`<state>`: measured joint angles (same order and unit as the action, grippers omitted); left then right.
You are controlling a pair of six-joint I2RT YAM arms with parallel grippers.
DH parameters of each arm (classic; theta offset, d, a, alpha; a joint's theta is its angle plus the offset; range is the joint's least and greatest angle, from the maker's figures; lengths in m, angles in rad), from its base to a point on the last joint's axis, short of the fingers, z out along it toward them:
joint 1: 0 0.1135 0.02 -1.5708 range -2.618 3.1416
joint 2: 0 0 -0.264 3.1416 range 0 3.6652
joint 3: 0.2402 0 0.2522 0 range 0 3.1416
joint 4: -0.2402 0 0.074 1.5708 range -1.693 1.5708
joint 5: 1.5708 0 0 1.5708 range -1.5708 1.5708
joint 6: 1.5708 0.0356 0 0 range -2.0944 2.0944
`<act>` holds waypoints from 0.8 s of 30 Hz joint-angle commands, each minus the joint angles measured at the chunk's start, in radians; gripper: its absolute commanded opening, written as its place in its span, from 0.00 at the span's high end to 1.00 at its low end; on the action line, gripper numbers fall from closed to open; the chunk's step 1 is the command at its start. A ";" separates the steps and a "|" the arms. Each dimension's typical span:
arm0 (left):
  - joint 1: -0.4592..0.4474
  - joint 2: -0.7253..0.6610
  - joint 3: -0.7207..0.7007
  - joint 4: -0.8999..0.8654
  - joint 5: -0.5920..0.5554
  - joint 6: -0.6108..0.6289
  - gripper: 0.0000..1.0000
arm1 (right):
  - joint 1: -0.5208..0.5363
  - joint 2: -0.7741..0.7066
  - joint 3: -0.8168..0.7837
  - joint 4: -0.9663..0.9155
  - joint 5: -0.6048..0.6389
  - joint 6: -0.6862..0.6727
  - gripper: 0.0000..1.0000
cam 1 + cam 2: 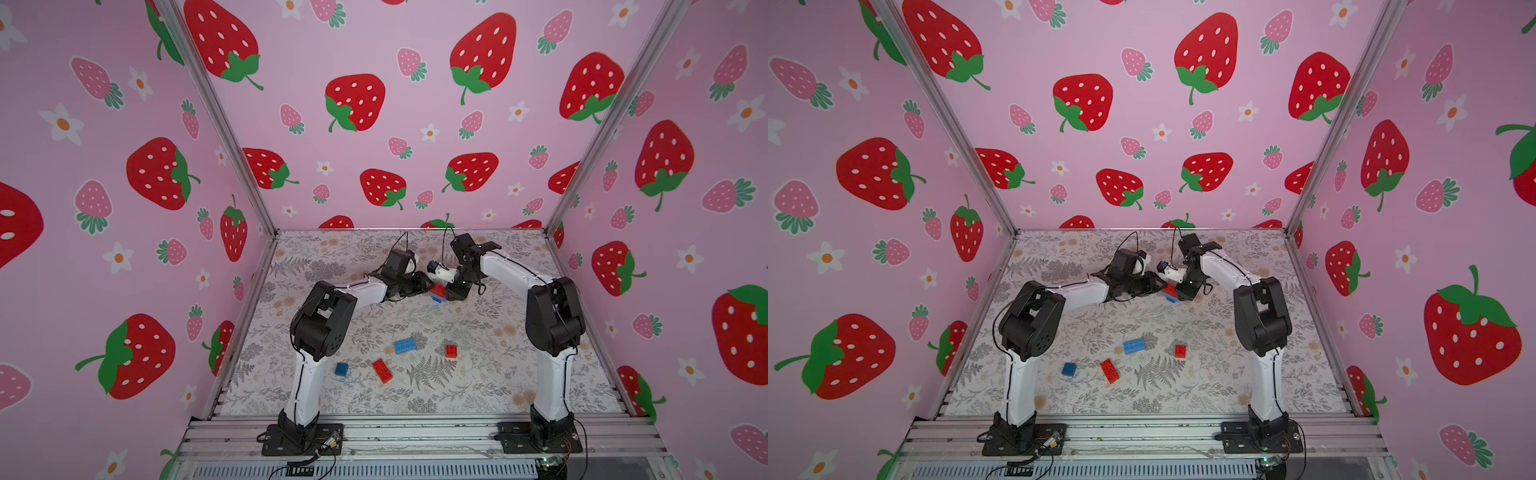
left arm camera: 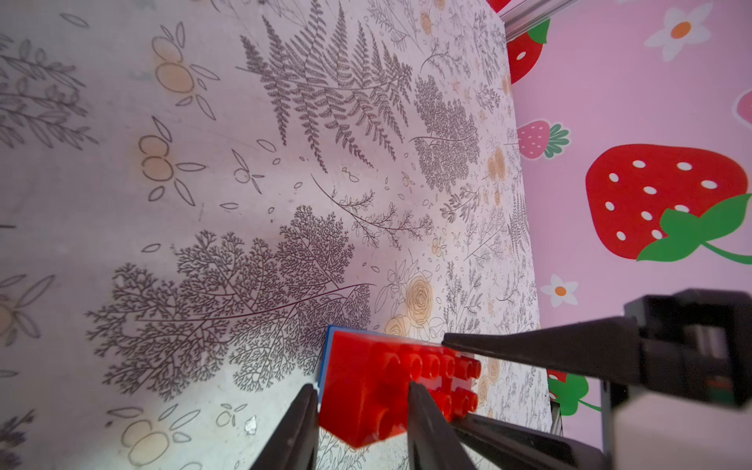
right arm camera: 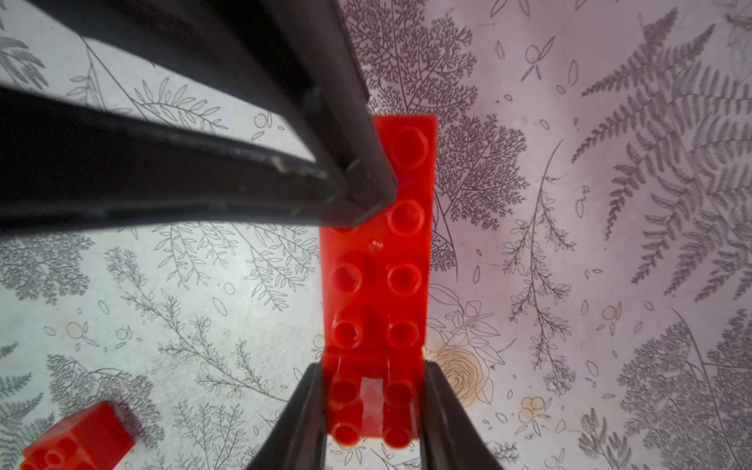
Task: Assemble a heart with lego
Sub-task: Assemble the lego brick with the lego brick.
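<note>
1. The heart (image 1: pixel 437 291), red over blue, is at the far middle of the surface (image 1: pixel 374 395), between both hands.
2. The right hand (image 3: pixel 372 366) is clamped on its red end.
3. The left hand (image 2: pixel 360 388) straddles the red brick; whether it grips, I cannot tell.

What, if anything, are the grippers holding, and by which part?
The right gripper is shut on the partly built heart, clamping the opposite sides of its red end. The left gripper straddles it farther along; whether it grips cannot be told.

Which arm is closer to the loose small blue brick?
Left. The left arm rises right beside the small blue brick; the right arm stands across the table.
</note>
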<state>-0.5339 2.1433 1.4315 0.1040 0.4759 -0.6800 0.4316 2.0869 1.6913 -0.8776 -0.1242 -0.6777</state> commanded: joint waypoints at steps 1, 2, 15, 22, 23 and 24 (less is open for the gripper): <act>-0.005 0.054 0.039 -0.033 0.025 -0.008 0.61 | 0.009 0.071 0.042 -0.076 -0.009 -0.007 0.92; -0.005 0.058 0.038 -0.032 0.026 -0.015 0.61 | 0.009 0.077 0.048 -0.081 -0.008 -0.005 0.92; 0.002 0.022 0.033 -0.032 0.033 -0.023 0.59 | 0.010 0.053 0.056 -0.053 0.000 0.060 0.73; 0.009 -0.040 0.026 -0.048 0.019 -0.008 0.54 | 0.009 0.025 0.043 -0.013 0.003 0.089 0.58; 0.011 -0.047 0.026 -0.052 0.018 -0.005 0.54 | 0.008 0.021 0.042 -0.007 0.003 0.092 0.55; 0.013 -0.053 0.023 -0.054 0.016 -0.003 0.54 | 0.008 0.019 0.042 -0.005 0.002 0.093 0.53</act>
<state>-0.5228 2.1460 1.4513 0.0799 0.4908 -0.7040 0.4332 2.1208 1.7451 -0.8978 -0.1146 -0.6052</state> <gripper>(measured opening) 0.462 0.461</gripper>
